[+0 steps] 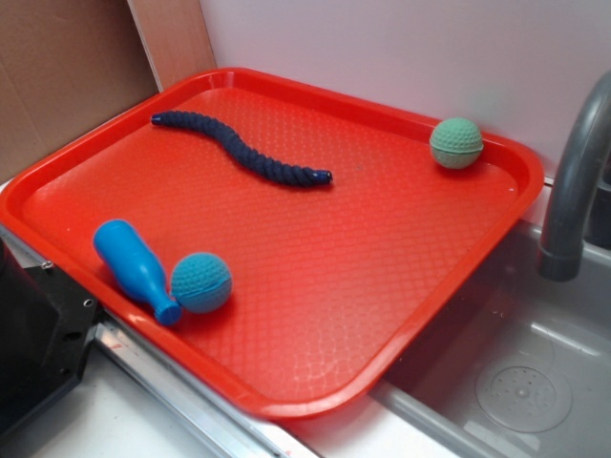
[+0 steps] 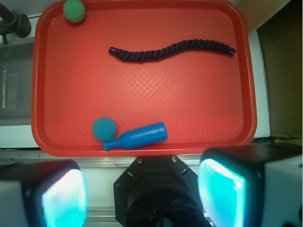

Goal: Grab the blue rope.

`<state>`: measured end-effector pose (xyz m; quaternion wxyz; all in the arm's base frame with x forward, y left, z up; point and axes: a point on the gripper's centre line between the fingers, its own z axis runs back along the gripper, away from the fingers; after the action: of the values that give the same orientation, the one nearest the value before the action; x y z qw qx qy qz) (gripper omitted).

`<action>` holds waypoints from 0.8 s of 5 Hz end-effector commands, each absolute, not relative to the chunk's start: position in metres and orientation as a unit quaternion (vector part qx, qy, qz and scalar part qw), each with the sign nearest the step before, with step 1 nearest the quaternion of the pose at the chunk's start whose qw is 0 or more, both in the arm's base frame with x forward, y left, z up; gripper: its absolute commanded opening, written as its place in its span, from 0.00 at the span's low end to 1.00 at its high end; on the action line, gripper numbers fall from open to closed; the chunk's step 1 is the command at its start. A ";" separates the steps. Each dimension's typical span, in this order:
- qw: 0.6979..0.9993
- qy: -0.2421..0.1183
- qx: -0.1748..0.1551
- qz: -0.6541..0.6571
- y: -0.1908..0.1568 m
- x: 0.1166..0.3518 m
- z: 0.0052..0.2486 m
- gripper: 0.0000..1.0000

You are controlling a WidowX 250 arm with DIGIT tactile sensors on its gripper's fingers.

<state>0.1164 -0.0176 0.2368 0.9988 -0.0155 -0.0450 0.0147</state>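
Toy kitchen setup: sink basin (image 1: 535, 382), faucet (image 1: 573, 181), red tray (image 1: 286, 401) w/ toys.

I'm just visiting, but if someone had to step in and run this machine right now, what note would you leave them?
Gripper: open, holding nothing, up above the near edge of the red tray.
Blue rope: lying wavy and free on the tray's far side, nothing touching it.
Blue pin and teal ball: touching, at the near edge. Green ball: far corner.
Done: nothing yet.
Left: move over the rope, lower, close on it.

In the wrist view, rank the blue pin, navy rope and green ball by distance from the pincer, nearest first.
1. Light blue plastic bowling pin, lying at the tray's near edge, closest to the pincer.
2. Dark navy braided rope, mid-tray.
3. Green dimpled ball, far left corner.
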 end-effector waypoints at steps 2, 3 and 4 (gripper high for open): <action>0.993 -0.024 -0.032 0.114 -0.017 0.122 0.232 1.00; 0.972 0.004 0.022 0.235 -0.013 0.136 0.224 1.00; 0.934 0.015 0.035 0.354 -0.010 0.154 0.209 1.00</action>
<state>0.1516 -0.0123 0.2005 0.9359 0.0431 0.0310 0.3481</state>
